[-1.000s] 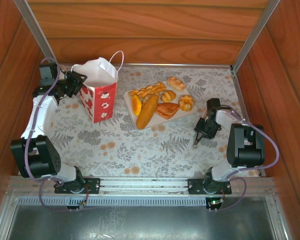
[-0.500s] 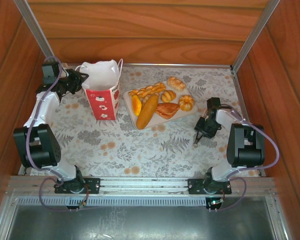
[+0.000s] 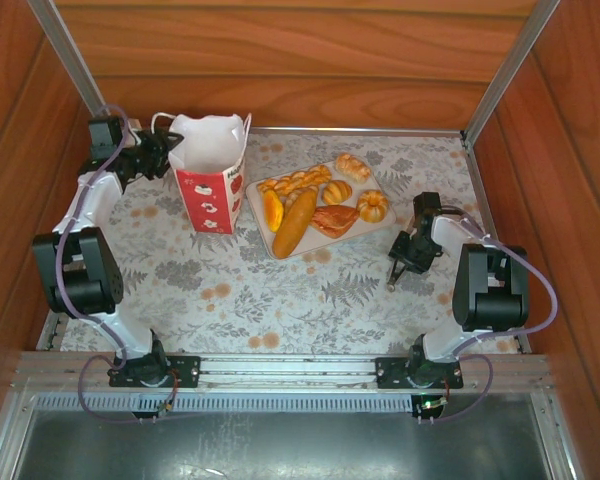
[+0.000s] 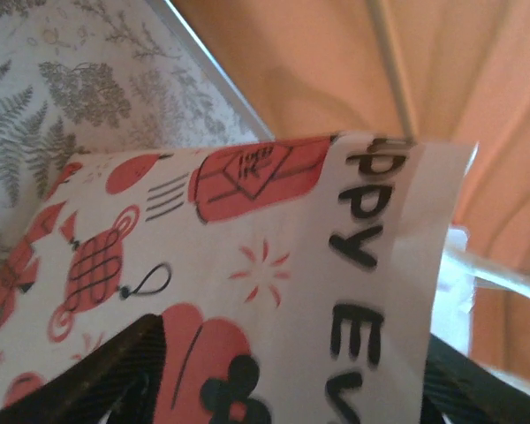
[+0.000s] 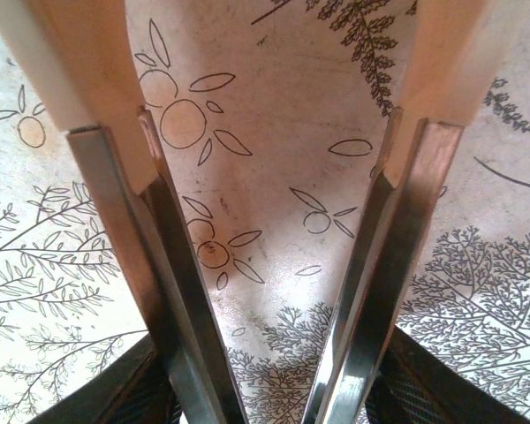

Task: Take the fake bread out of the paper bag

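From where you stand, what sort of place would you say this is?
Probably a robot test cell: wood-panelled walls box in a floral-printed tabletop, a silver metal rail anchors the left arm and right arm, and glossy orange toy pastries lie beside a red-and-white paper bag.

paper bag [image 3: 212, 175]: white, red lower band, upright, mouth open, table [image 3: 280, 300] far-left corner | fake bread [image 3: 315, 205]: several glossy golden pieces, clustered beside bag

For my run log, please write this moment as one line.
left claw: opening at paper bag | right claw: open, empty, over table | fake bread: on tray, outside bag
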You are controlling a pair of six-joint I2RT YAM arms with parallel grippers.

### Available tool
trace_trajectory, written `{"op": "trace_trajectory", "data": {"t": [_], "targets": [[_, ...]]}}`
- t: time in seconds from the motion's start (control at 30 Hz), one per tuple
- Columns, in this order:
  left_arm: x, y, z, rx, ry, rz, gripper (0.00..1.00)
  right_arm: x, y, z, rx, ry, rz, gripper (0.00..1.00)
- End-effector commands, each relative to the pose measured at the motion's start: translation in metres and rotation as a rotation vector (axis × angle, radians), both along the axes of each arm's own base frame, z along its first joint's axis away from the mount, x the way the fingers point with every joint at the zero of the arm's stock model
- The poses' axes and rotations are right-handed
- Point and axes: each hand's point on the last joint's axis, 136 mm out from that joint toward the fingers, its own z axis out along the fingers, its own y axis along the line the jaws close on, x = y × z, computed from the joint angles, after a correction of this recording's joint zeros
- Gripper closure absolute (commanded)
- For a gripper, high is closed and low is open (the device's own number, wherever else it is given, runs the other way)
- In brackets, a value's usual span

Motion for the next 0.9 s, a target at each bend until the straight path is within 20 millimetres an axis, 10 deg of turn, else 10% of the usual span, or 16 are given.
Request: {"op": "trace_trajectory", "data": {"t": [0.0, 0.3, 0.87], "targets": [[-0.018, -0.003, 0.006, 0.026, 0.001, -0.019, 0.17, 0.004, 0.0, 0.004, 0.014, -0.005, -0.012, 0.47], [-0.032, -0.004, 0.015, 0.066, -0.031, -0.038, 0.0, 0.004, 0.0, 0.005, 0.013, -0.011, -0.014, 0.47], [-0.082, -0.019, 0.032, 0.076, -0.067, -0.047, 0.0, -0.015, 0.002, 0.007, 0.024, 0.014, -0.033, 0.47]]}}
